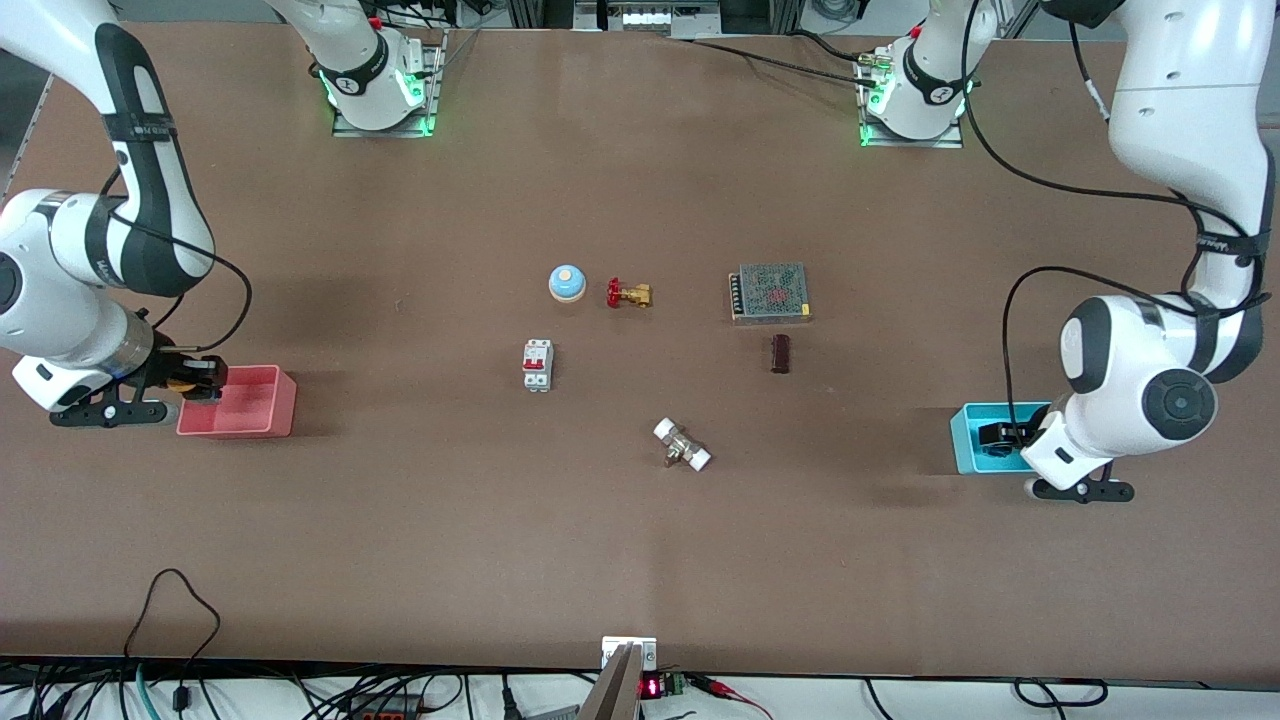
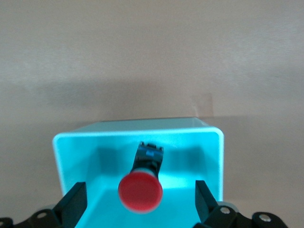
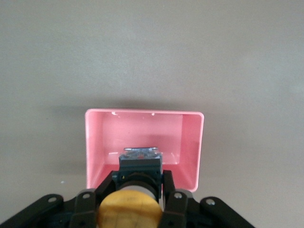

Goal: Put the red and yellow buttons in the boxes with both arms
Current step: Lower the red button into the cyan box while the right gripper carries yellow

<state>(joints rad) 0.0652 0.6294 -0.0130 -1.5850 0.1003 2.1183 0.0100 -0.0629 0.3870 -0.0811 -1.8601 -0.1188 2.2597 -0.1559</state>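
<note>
While the right gripper [image 3: 137,190] clamps the orange-yellow-capped push button [image 3: 130,209] above the pink-red plastic bin's [image 3: 190,142] rim, the left gripper [image 2: 140,202] stands released around the red-capped push button [image 2: 140,191] inside the cyan plastic bin [image 2: 213,152].

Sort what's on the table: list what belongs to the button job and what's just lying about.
Job: red button lying in the cyan box, left gripper open around it; yellow button gripped by the right gripper over the pink box.

Lying about: blue bell, brass valve, circuit breaker, power supply, dark block, white-capped fitting.

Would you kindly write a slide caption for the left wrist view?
Left gripper open over the cyan box, fingers spread clear of the red button lying inside it.
</note>
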